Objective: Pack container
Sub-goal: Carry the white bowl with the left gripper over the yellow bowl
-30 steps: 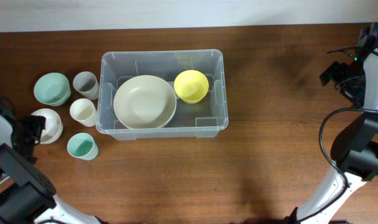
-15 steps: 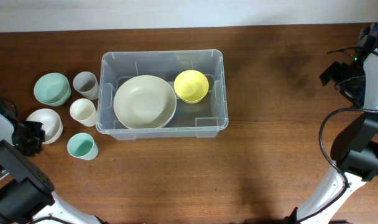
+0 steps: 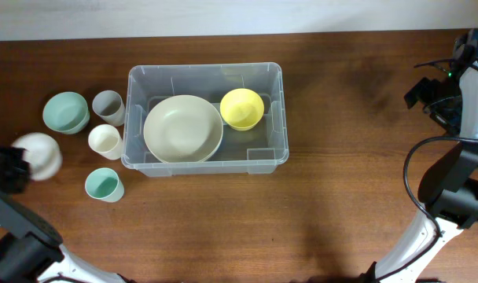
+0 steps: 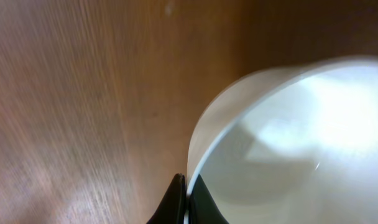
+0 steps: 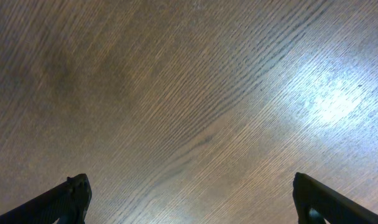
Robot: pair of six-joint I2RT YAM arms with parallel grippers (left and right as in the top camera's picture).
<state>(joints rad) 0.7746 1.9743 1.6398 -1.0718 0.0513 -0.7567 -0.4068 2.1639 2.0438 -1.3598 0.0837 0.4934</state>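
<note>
The container (image 3: 259,148) sits on the worktop (image 3: 341,196), and we place everything else from it. Inside it, a cream bowl (image 3: 182,128) fills the left part and a yellow bowl (image 3: 241,108) lies just right of that, near the far wall.

Just outside the container's left wall we see a grey cup (image 3: 108,106) and a cream cup (image 3: 104,140). A green cup (image 3: 103,185) stands off its near-left corner. A green bowl (image 3: 65,112) lies further left, beyond the grey cup.

Further left again, the left claw (image 4: 186,186) is pinched on the rim of a white bowl (image 4: 288,143). That bowl shows blurred from overhead, so we cannot tell whether it touches the worktop.

Well to the container's right, the right claw (image 5: 192,200) stands wide apart, with only bare wood between its fingertips (image 5: 74,198).
</note>
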